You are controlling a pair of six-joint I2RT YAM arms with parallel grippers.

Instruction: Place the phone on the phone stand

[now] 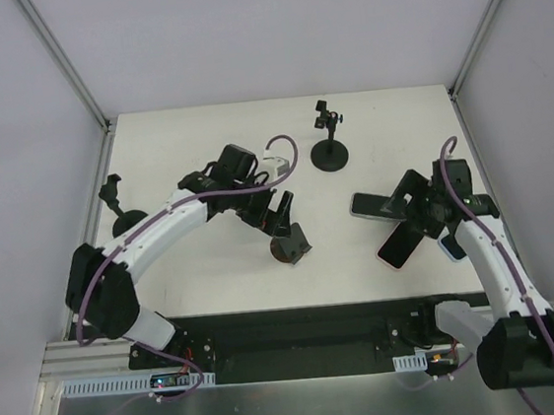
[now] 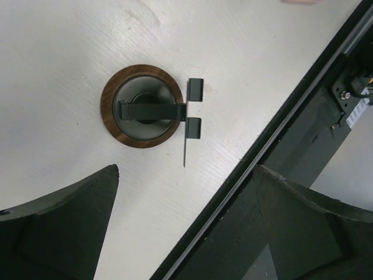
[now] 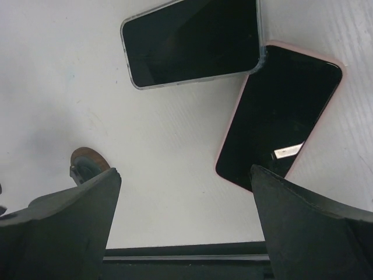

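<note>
Phone stands, three of them on the table (image 1: 201, 146), taken from the left. A small black stand (image 1: 119, 212) sits at the far left edge. Next comes the left gripper (image 2: 185, 175), jaws spread wide and empty, hovering right over the wooden-base stand (image 2: 140, 105), whose black clip cradle (image 2: 195, 108) juts out past the round base. Further back, a tall black stand (image 1: 330, 147) is upright near the far side. Over on the right, the clear-case phone (image 3: 192, 41) lies flat with its screen dark, one corner touching the pink-case phone (image 3: 280, 116), which is also flat on the table. The right gripper (image 3: 185, 175) hangs above the pair, jaws wide apart, holding nothing. Both phones lie well apart from the wooden-base stand.
</note>
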